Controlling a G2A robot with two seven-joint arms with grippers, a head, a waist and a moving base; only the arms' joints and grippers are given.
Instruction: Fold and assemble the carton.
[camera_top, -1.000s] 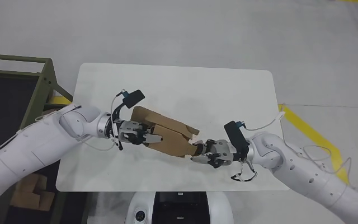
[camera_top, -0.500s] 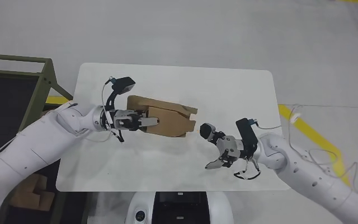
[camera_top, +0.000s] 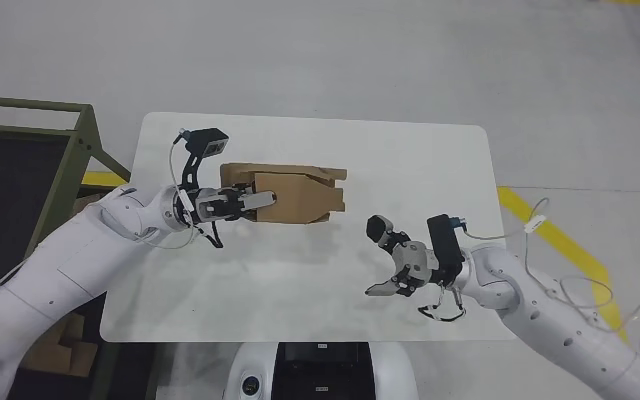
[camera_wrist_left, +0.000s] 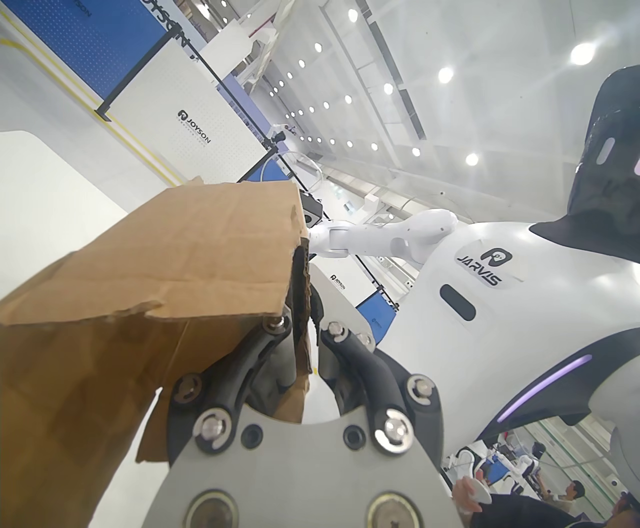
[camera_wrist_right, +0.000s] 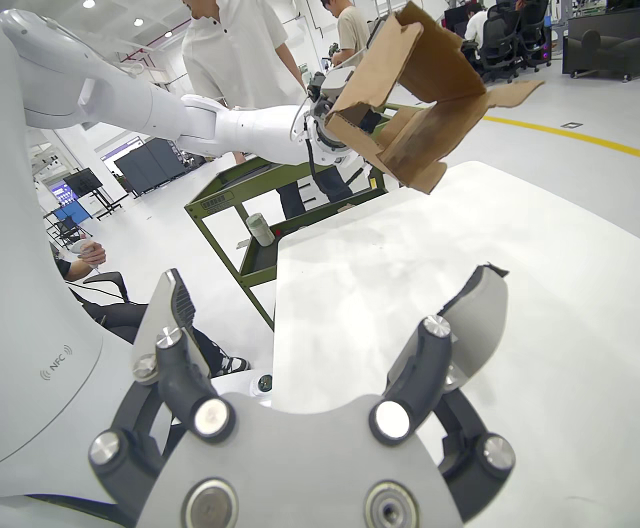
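The brown cardboard carton (camera_top: 295, 197) is held up over the table's left half, partly opened, with loose flaps at its far end. My left gripper (camera_top: 262, 200) is shut on one wall of the carton (camera_wrist_left: 165, 260), and its fingers (camera_wrist_left: 280, 340) pinch the cardboard edge. My right gripper (camera_top: 378, 260) stands open over the table's front right, apart from the carton, with nothing between its fingers (camera_wrist_right: 170, 300). In the right wrist view the carton (camera_wrist_right: 415, 100) hangs in the air beyond the table with its open end showing.
The white table (camera_top: 400, 160) has bare room in the middle and at the back. A green metal cart (camera_top: 60, 150) stands off the table's left edge, with cardboard boxes (camera_top: 45, 345) on its lower shelf. A yellow floor line (camera_top: 560, 240) runs at the right.
My right gripper let go of the carton, opened and drew back toward the right. My left gripper swung the carton toward the back left and levelled it.
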